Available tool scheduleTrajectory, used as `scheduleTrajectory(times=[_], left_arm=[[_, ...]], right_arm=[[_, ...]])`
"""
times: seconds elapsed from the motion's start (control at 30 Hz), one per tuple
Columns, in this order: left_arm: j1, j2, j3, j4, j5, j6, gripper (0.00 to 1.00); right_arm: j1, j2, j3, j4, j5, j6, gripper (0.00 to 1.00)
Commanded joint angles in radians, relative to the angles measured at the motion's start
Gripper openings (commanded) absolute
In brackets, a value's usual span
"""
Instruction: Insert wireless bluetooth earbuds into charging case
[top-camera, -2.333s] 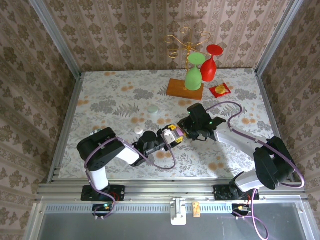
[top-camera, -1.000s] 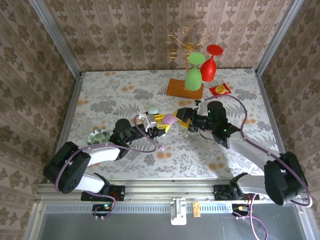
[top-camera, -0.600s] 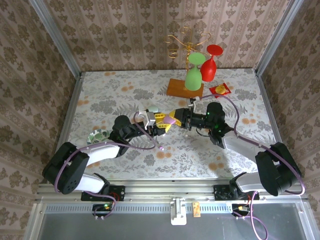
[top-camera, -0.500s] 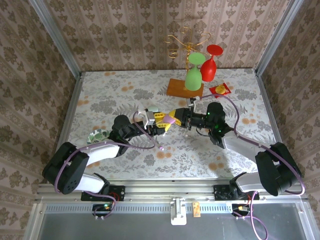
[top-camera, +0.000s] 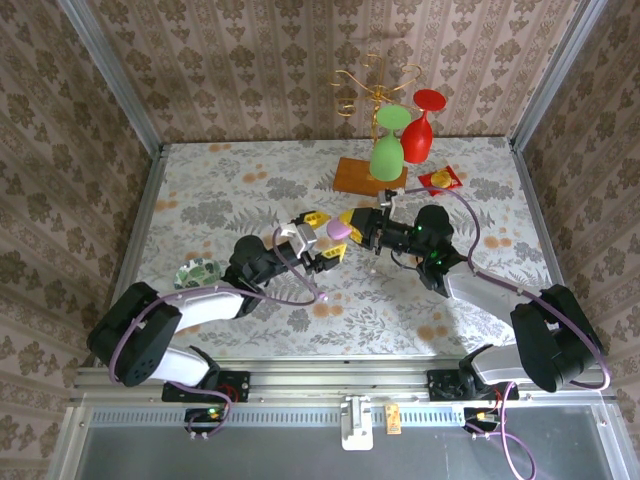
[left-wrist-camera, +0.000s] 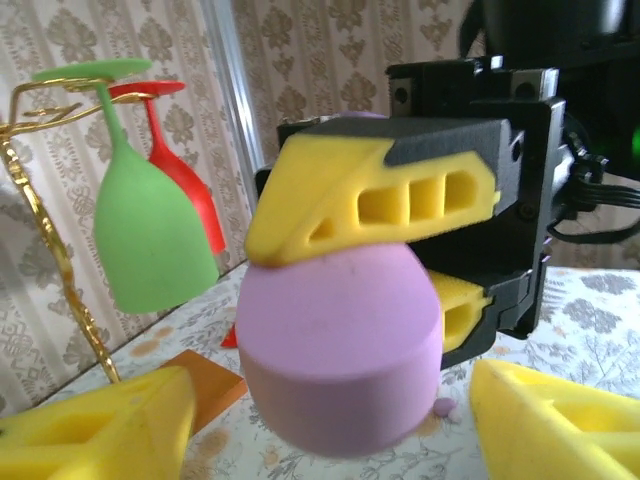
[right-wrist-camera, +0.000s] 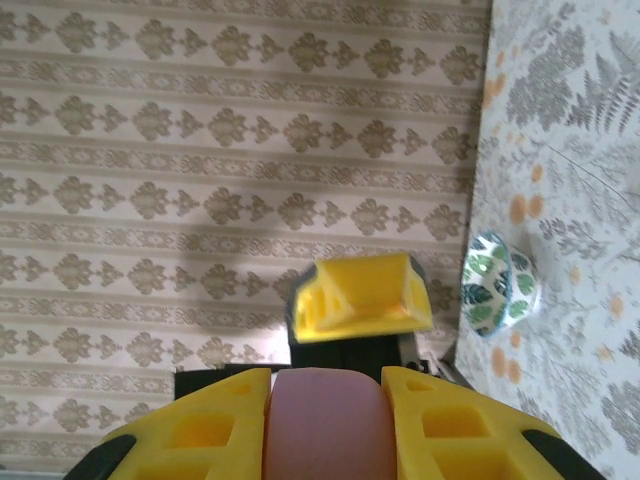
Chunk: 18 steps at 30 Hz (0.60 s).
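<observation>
The purple oval charging case (top-camera: 338, 230) hangs above the middle of the table. My right gripper (top-camera: 348, 228) is shut on it, its yellow fingers (right-wrist-camera: 190, 432) pressing both sides of the case (right-wrist-camera: 325, 420). My left gripper (top-camera: 320, 238) faces it from the left and stands open. Its yellow fingers (left-wrist-camera: 100, 430) sit apart from the case (left-wrist-camera: 340, 350) on either side. Two tiny purple and whitish earbuds lie on the table under the case.
A gold rack with a green glass (top-camera: 387, 150) and a red glass (top-camera: 420, 130) stands on a wooden base (top-camera: 368, 178) at the back. A red packet (top-camera: 440, 180) lies to its right. A leaf-patterned bowl (top-camera: 197, 272) sits by the left arm.
My right gripper came in from the right and shut on the purple case. My left gripper, which held the case, has opened and let it go.
</observation>
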Motion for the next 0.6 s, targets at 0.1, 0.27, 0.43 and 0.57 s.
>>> scheduleTrajectory(times=[0.1,0.27,0.43,0.57], left_arm=[[-0.007,0.042,0.009,0.105,-0.055,0.016,0.59],[-0.009,0.04,0.012,0.108,-0.072,0.006,0.57],[-0.008,0.038,0.016,0.106,-0.062,-0.008,0.52],[-0.007,0.044,0.022,0.107,-0.054,-0.021,0.48]], right_arm=[[0.026,0.076,0.013,0.184,0.072,0.092,0.17],[0.039,0.105,0.011,0.219,0.081,0.107,0.17],[0.039,0.118,0.007,0.225,0.09,0.107,0.17],[0.039,0.13,0.014,0.239,0.083,0.114,0.16]])
